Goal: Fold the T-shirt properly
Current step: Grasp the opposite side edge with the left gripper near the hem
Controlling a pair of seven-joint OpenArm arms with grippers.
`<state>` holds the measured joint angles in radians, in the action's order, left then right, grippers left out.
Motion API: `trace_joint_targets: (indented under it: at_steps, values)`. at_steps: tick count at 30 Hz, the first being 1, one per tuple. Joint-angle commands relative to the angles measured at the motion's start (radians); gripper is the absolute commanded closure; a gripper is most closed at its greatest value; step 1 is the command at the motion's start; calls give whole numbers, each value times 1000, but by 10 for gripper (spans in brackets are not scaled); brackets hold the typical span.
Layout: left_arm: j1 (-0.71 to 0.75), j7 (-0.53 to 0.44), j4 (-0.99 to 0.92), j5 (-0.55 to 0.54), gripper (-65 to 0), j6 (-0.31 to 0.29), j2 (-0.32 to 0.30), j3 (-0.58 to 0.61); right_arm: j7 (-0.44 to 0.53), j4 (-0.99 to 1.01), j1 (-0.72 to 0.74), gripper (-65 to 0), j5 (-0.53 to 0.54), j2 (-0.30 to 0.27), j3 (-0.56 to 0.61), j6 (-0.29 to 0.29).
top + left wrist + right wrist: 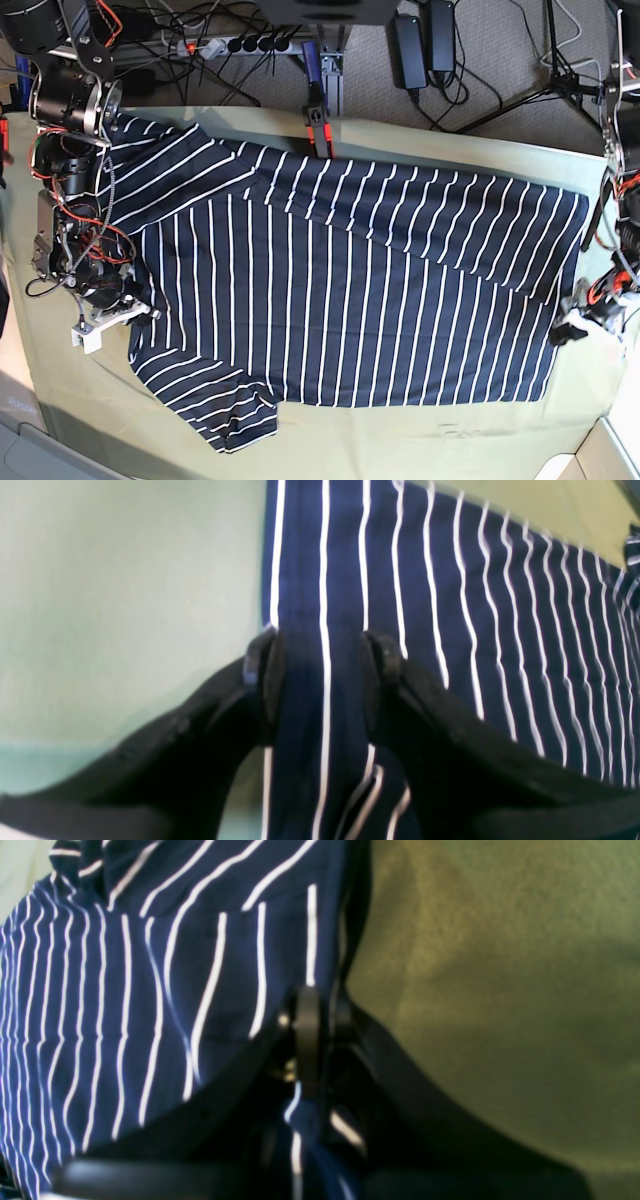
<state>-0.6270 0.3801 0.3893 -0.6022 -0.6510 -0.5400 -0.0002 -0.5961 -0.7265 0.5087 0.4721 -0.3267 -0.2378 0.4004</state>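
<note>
The T-shirt (330,280), dark navy with thin white stripes, lies partly folded across the table, its sleeves toward the base view's left. My right gripper (325,1035) is shut on the T-shirt's edge (125,990) near the sleeve; in the base view it sits at the shirt's left edge (135,310). My left gripper (322,675) is open, its fingers straddling a strip of the T-shirt's hem (450,605). In the base view it is at the shirt's right edge (570,325).
The table under the shirt is pale and bare. An orange and black clamp (318,125) grips the table's back edge. Power strips and cables (240,45) lie on the floor behind it. A tripod leg (540,80) stands at the back right.
</note>
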Motion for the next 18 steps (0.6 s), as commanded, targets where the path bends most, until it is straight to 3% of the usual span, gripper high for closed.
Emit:
trace_joint_targets:
  at_steps: [1, 18]
  values:
    - [-32, -26, -6, -6, -277, 14, -23, -4, -37, -5, 11, 0, -24, -11, 0, 41]
    - [-41, -47, -71, 45, -277, 31, 21, -4, -37, -5, 11, 0, -19, -11, 0, 41]
